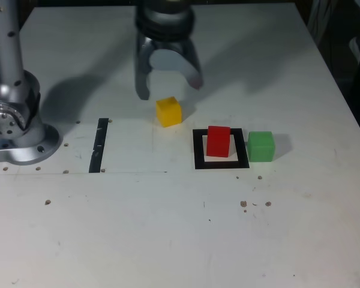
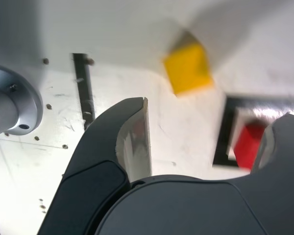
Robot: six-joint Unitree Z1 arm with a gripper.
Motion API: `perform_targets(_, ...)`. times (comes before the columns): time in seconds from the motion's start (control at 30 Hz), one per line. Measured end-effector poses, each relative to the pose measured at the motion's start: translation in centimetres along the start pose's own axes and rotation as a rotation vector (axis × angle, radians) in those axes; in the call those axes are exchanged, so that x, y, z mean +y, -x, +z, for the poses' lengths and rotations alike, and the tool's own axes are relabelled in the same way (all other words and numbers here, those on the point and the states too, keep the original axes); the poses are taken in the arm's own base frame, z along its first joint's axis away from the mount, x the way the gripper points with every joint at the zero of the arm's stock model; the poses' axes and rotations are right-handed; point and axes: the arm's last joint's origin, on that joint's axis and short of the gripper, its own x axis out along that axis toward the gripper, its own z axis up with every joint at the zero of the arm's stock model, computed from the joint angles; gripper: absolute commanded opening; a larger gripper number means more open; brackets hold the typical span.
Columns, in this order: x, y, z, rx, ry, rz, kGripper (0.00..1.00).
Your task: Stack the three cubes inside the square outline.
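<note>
I find nothing to read in either view: no lettering, label, brand mark or number shows on anything before me, and whatever might be printed on the blurred parts of my wrist view stays illegible.

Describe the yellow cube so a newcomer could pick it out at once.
On the white table, find the black square outline holding a red cube. To the exterior view's left of it, just beyond the frame, beneath the open gripper, sits the yellow cube. It alone is yellow; the green cube sits on the outline's other side.
</note>
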Motion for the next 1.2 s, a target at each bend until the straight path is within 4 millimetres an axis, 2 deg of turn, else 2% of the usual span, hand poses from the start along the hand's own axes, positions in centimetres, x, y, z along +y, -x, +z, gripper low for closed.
perform_targets(0.13, 1.8, -3.0, -0.7, 0.002, 0.089, -0.023, 0.99)
perform_targets(0.23, 2.3, -5.1, -1.4, 0.027, 0.113, -0.025, 0.99)
perform_targets(0.37, 2.6, -5.7, -1.3, 0.018, 0.122, -0.027, 0.99)
perform_targets(0.6, 2.5, -7.3, 1.0, 0.031, 0.086, -0.035, 0.97)
perform_targets(0.83, 2.4, -7.9, 2.5, 0.081, 0.072, -0.052, 0.79)
perform_targets(1.07, 2.5, -8.1, 2.9, 0.063, 0.080, -0.046, 0.45)
perform_targets(1.2, 2.5, -8.2, 2.9, 0.057, 0.093, -0.044, 0.34)
